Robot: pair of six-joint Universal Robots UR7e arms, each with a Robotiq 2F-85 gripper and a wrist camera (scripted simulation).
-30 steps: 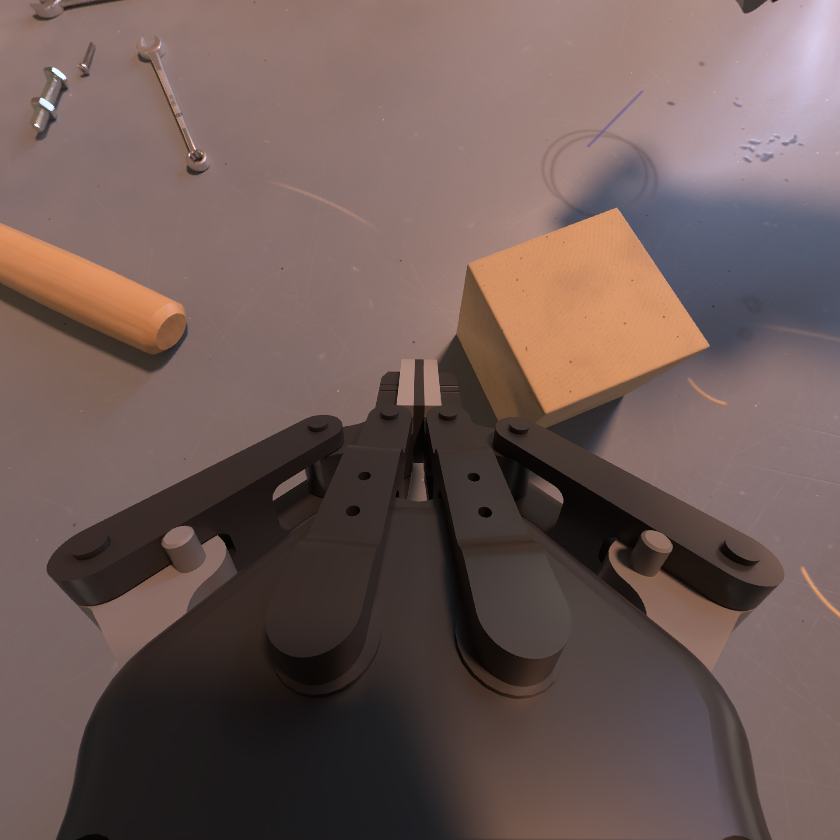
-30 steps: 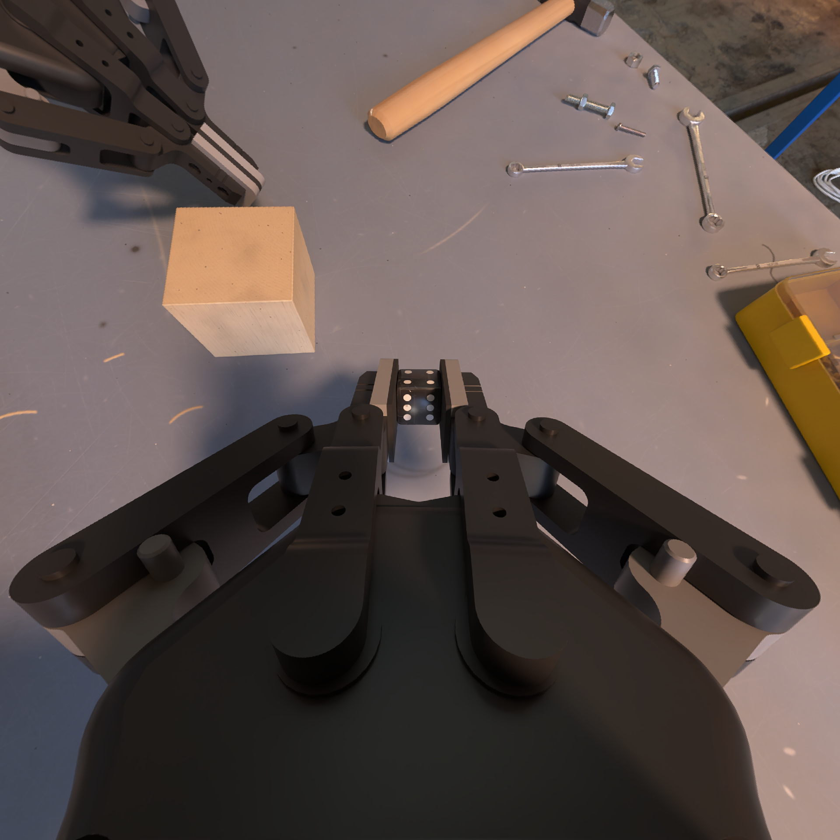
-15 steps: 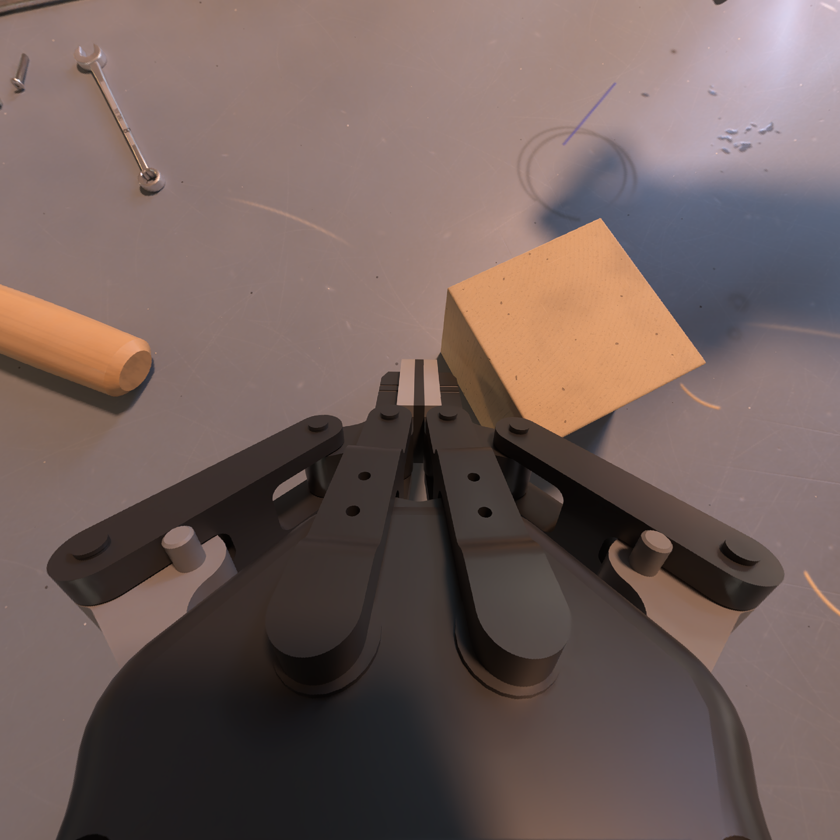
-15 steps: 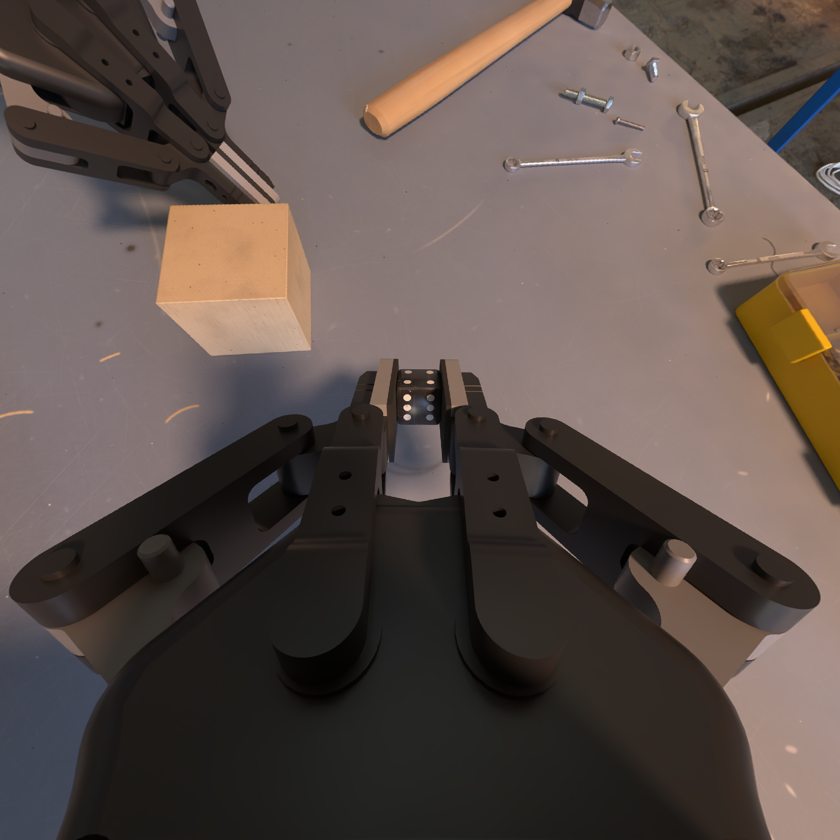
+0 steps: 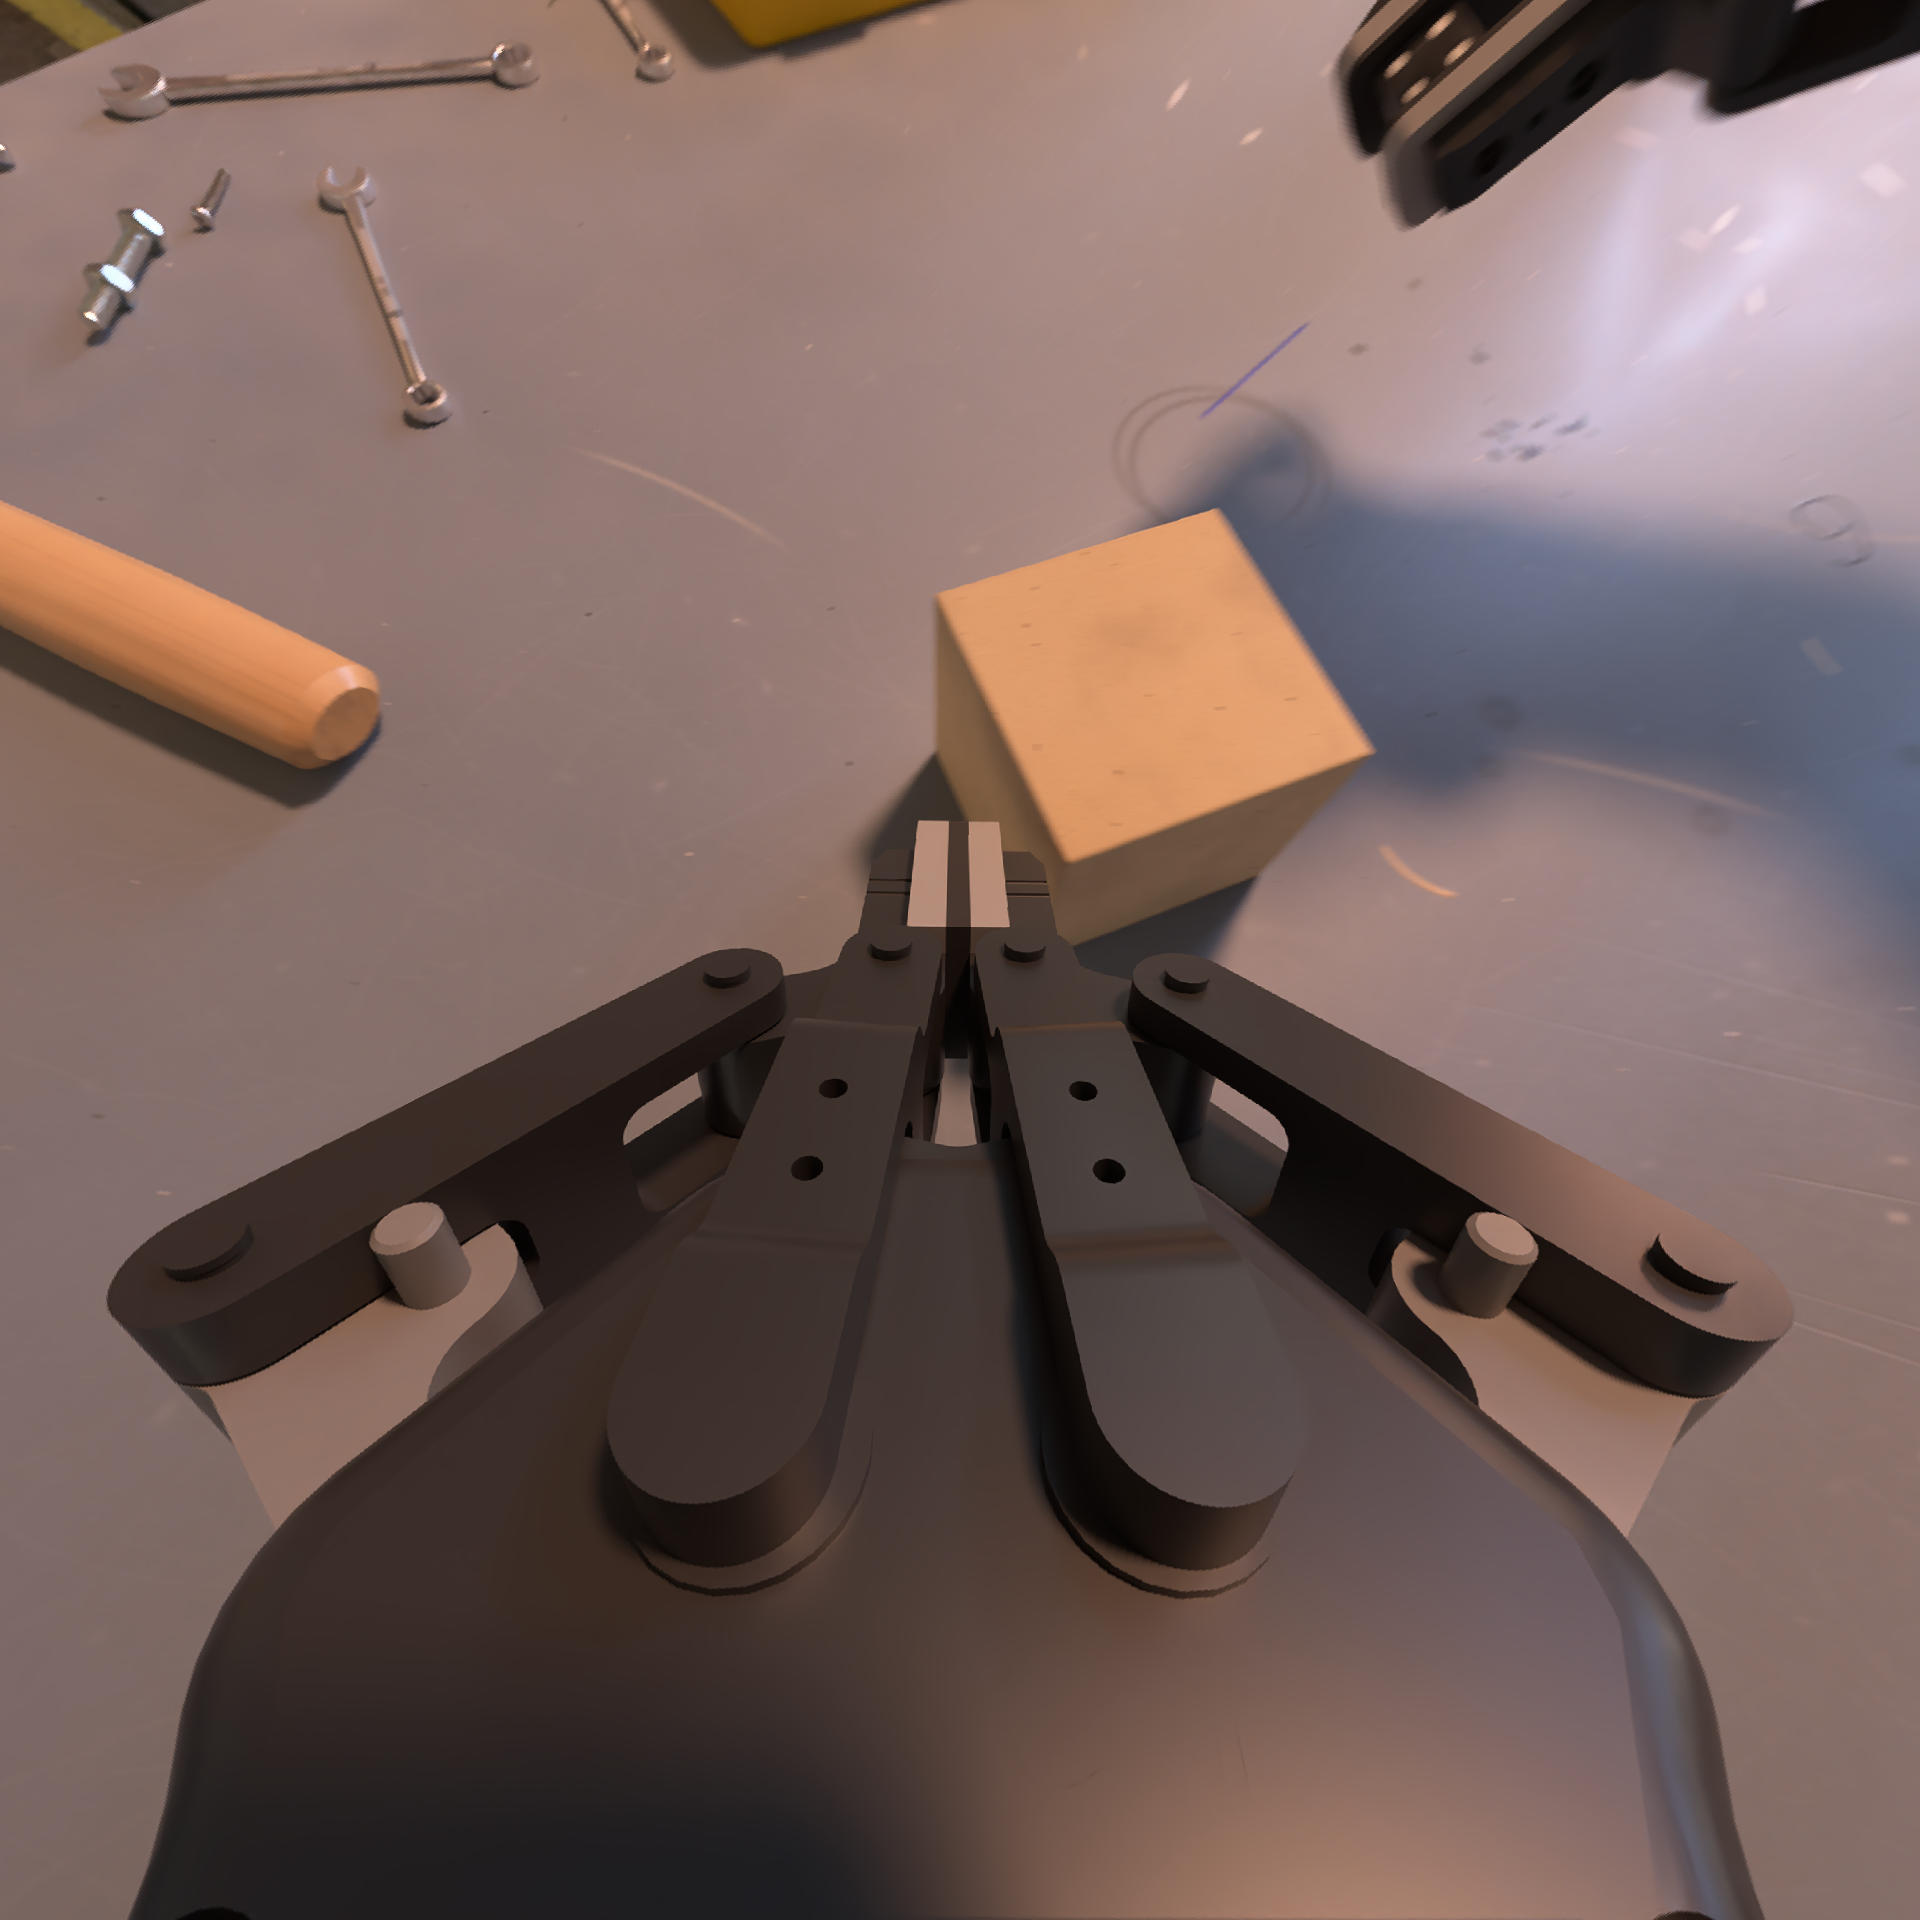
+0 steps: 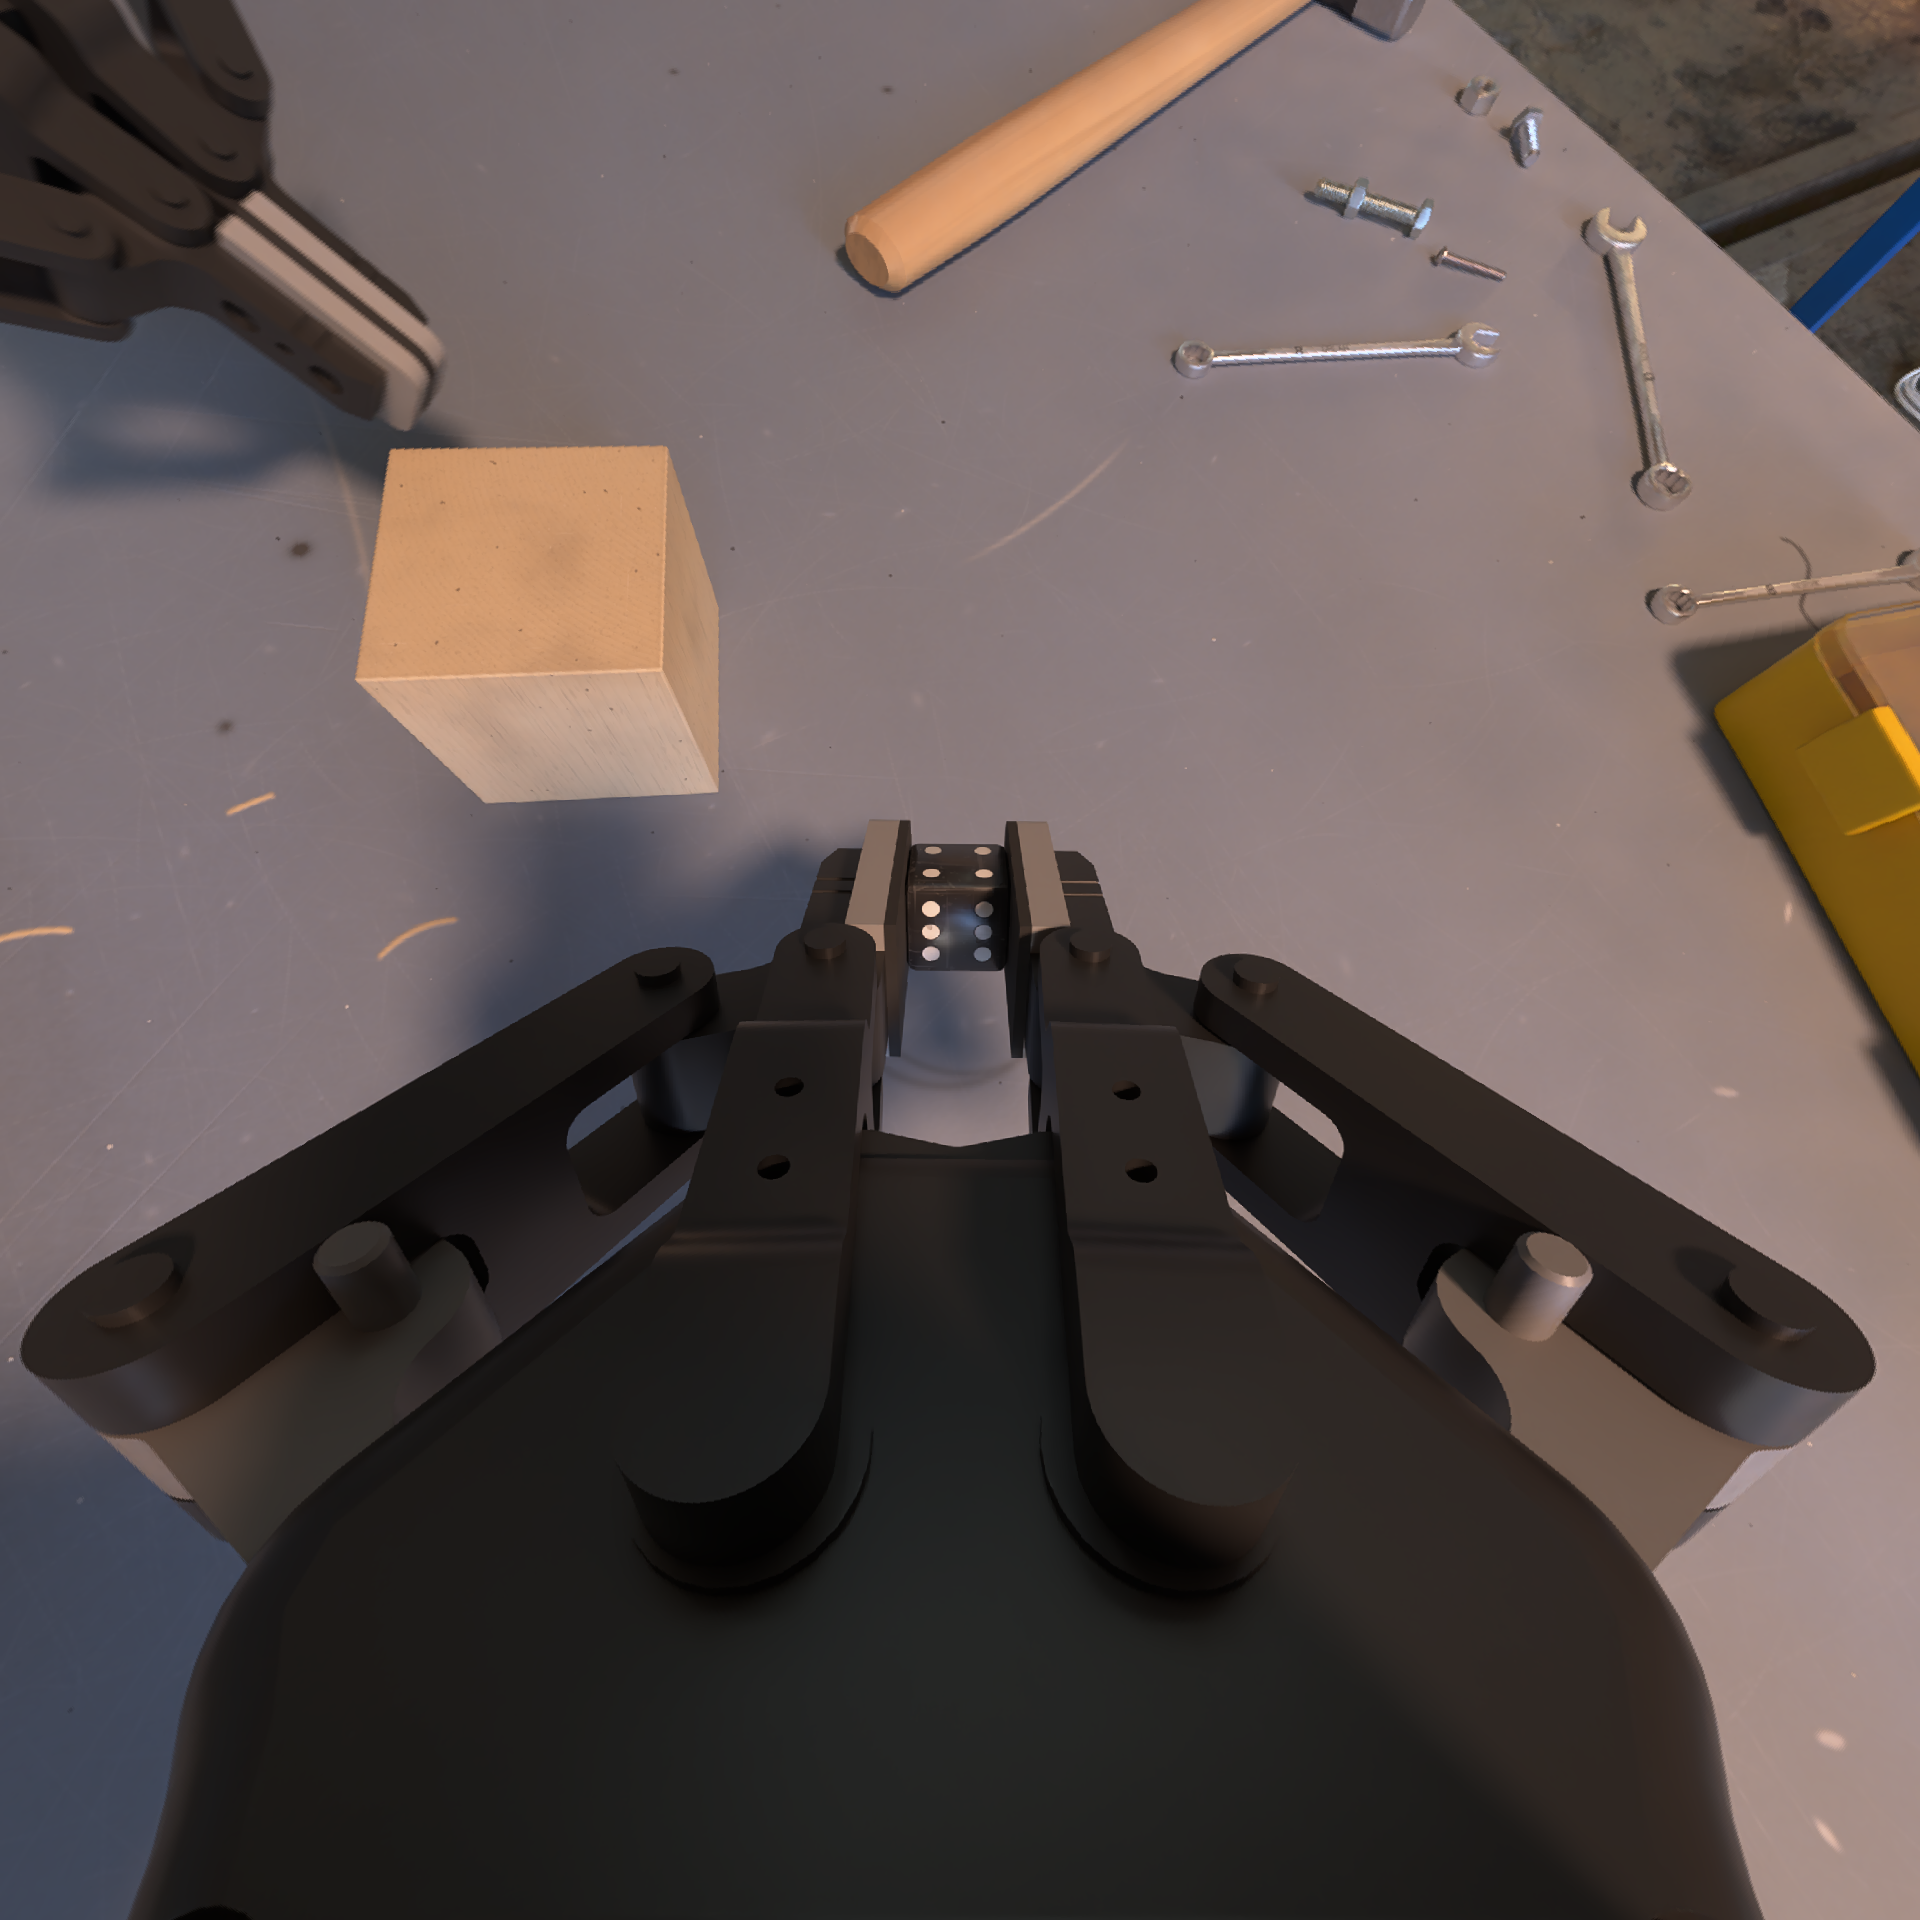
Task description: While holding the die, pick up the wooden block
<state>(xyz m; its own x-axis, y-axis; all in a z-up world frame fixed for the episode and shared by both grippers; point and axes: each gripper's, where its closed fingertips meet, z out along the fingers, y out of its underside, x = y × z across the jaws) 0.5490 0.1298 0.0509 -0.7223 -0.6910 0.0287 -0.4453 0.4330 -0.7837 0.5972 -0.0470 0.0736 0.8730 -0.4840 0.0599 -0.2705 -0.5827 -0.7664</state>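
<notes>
The wooden block (image 5: pixel 1132 696) is a pale cube standing on the grey table, just ahead and right of my left gripper (image 5: pixel 958 862). The left gripper is shut and empty, its tips near the block's near left corner. In the right wrist view the block (image 6: pixel 540 613) stands ahead to the left. My right gripper (image 6: pixel 958 883) is shut on a black die (image 6: pixel 956 904) with white pips, held above the table. The left gripper also shows in the right wrist view (image 6: pixel 343 312), behind the block. The right gripper shows blurred in the left wrist view (image 5: pixel 1507 114).
A hammer with a wooden handle (image 6: pixel 1060 135) lies beyond the block; its handle end (image 5: pixel 187 644) is left of my left gripper. Wrenches (image 6: pixel 1340 351), bolts (image 6: pixel 1371 206) and screws lie at the right. A yellow box (image 6: pixel 1839 790) stands at the table's right edge.
My left gripper has pulled back and up from the block, widening its view. The block has not turned. The right gripper with the die has hardly moved.
</notes>
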